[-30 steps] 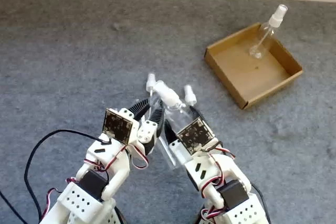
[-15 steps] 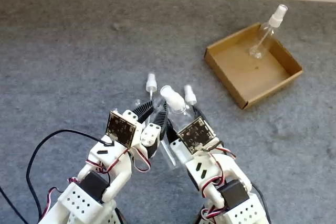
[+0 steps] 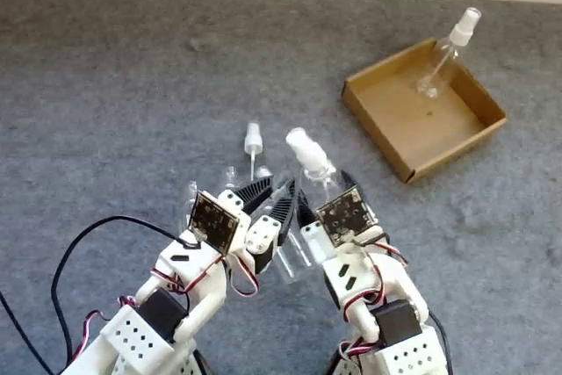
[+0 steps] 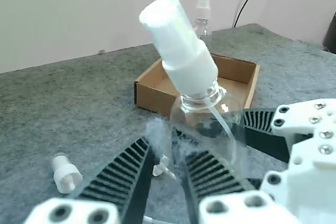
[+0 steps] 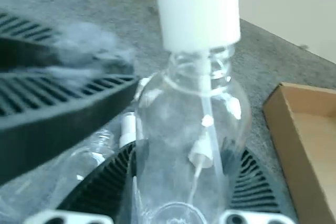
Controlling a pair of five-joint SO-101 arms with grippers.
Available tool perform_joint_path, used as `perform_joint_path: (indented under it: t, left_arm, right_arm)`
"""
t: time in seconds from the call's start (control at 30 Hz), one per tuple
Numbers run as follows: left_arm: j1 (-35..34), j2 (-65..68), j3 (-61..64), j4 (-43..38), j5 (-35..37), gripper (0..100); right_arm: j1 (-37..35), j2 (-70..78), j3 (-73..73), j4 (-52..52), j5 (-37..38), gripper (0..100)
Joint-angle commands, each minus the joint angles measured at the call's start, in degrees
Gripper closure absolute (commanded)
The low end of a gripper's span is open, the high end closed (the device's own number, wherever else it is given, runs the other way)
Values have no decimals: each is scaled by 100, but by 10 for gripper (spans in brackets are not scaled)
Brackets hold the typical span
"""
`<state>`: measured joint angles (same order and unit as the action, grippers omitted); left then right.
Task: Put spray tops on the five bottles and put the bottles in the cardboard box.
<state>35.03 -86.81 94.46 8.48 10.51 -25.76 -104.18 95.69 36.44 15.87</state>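
Right wrist view: right pincer (image 5: 185, 182) clamps capped bottle (image 5: 191, 103); left pincer (image 4: 165, 158) apart.

Centre frame: the clear bottle (image 3: 318, 183) I hold clamped in the right gripper (image 3: 323, 199), its white spray top (image 3: 303, 147) fitted and leaning toward the upper left. Upper right: the shallow cardboard box (image 3: 376, 126), open side up, with a second capped bottle (image 3: 442, 57) leaning over its far wall. Just left of the held bottle a loose spray top (image 3: 253, 140) lies on the table, with uncapped clear bottles (image 3: 288, 259) below it.
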Motion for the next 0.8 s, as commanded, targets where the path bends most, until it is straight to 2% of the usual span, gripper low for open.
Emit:
perform_joint_path:
  t: [0.0,0.13,0.4,0.77]
  left_arm:
    - [-48,-13,-224,-123,-35,993]
    - [-356,-4,-303,-114,0,993]
    - [-92,-4,-303,158,9,993]
    - [488,-4,-277,185,9,993]
  right_arm:
    - [286,-110,-154,-22,70,855]
    - [435,-75,-725,-22,70,855]
    - [426,84,-2018,-22,70,855]
    - [400,2598,-4004,-22,62,855]
